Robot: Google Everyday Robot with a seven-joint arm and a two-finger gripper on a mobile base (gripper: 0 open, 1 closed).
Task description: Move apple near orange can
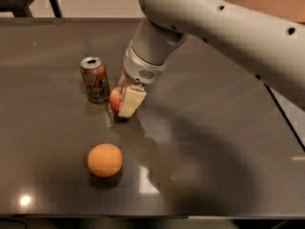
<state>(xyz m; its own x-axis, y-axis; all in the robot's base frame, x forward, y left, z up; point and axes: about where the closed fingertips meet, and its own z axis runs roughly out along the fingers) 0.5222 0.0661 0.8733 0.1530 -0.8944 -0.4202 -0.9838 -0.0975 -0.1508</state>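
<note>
The red apple point(114, 99) shows only as a sliver at the left of my gripper point(125, 102), whose cream fingers point(131, 100) are shut on it at table level. The copper-orange can point(95, 79), with white cursive lettering and a silver top, stands upright just left of the apple, a small gap between them. My grey arm comes in from the upper right and hides most of the apple.
A smooth orange fruit point(105, 160) lies on the dark table point(214, 142) in front of the can, toward the near edge. The table's right edge point(286, 116) runs diagonally at the right. A dark table leg point(56, 6) stands at the far left.
</note>
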